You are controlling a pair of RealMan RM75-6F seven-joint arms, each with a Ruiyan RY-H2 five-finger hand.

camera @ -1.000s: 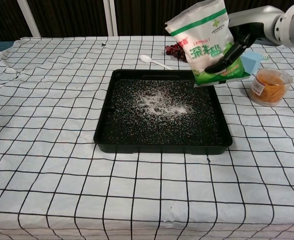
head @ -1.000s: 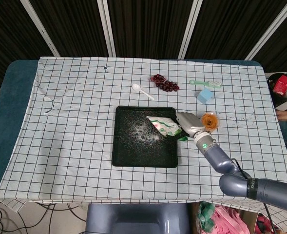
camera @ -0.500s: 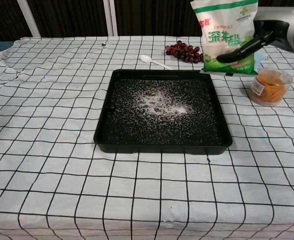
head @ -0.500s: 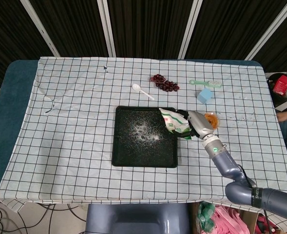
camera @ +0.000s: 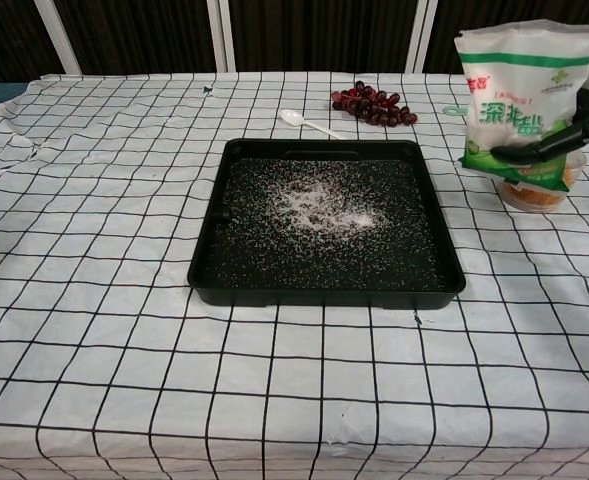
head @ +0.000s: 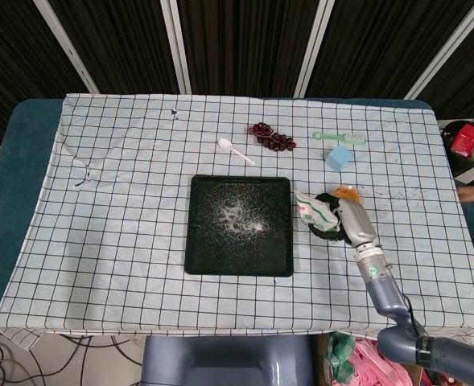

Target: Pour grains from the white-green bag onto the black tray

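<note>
Chest view: grains [camera: 319, 207] lie scattered on black tray [camera: 326, 288]; right hand [head: 351, 220], fingers [camera: 534, 150] grasping white-green bag [camera: 522, 100] upright, frame right; we judge pour done.

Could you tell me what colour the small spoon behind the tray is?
The spoon is white, clearest in the chest view.

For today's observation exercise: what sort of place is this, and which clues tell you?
Probably a robot test lab: a checked cloth covers the table, a robot hand holds a white-green bag, and assorted props surround a black tray.
</note>
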